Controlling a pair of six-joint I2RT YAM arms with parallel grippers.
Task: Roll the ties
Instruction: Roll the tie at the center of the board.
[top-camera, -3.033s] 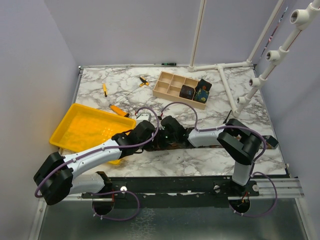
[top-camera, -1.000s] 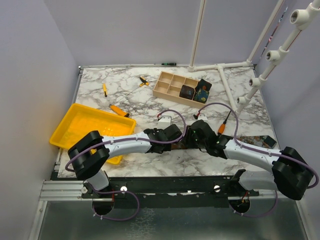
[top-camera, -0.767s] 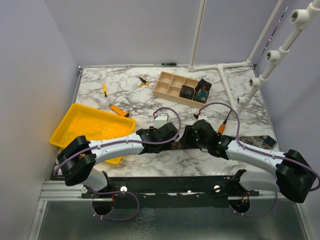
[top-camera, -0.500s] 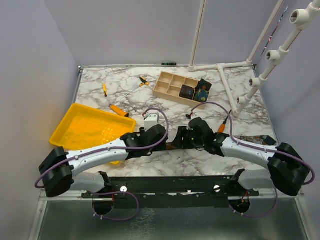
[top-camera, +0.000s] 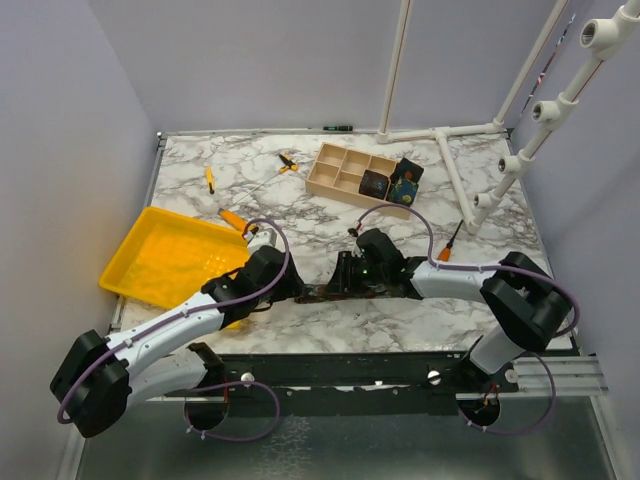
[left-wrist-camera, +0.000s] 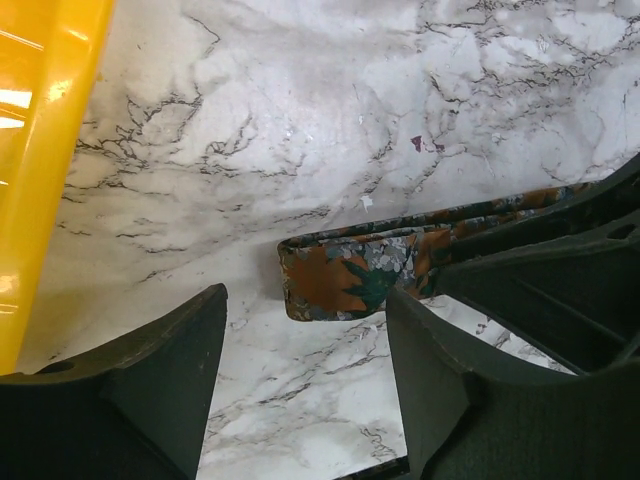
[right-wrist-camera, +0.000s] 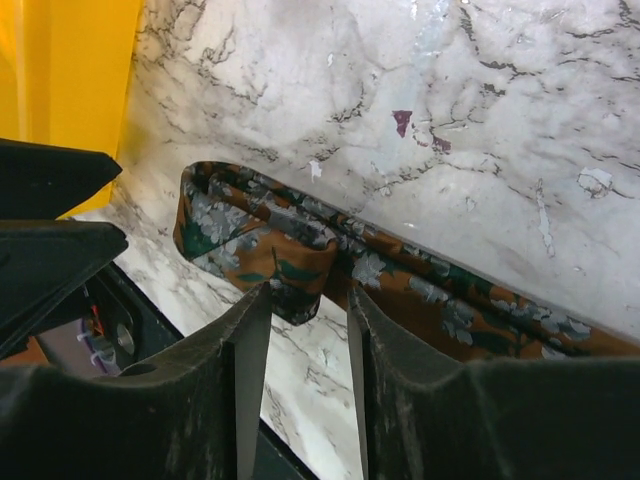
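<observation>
Top external, done: two dark rolled fabric ties (top-camera: 374, 184) and a third rolled tie with blue and red print (top-camera: 406, 181) sit in the right-hand compartments of a pale wooden divided box (top-camera: 338, 168) near the table's far edge.
Top external, left to do: the box's other compartments show bare.
Tie in hand: a rust-brown mottled fabric necktie (left-wrist-camera: 345, 275) lies as a long flat strip close to the table's near edge. Only its left end is folded over once, so the rolling looks barely begun.
Left gripper (left-wrist-camera: 307, 295): its jaws stand wide around the folded end, clear of the cloth and holding nothing.
Right gripper (right-wrist-camera: 307, 293): its jaws are narrow, with the tips at the edge of the fold. Whether they pinch the fabric cannot be told.
Progress, as a judgement: three ties finished, and this one is at its first turn.
Surface: a white marble-patterned table (top-camera: 300, 205), hard and smooth.
Other items: a yellow plastic tray (top-camera: 130, 262) sits at the left edge, with an orange-handled screwdriver (top-camera: 235, 219) just beside it.
Room: plain lilac walls (top-camera: 250, 60) close in the table. A white pipe frame (top-camera: 455, 160) stands at the far right corner.
</observation>
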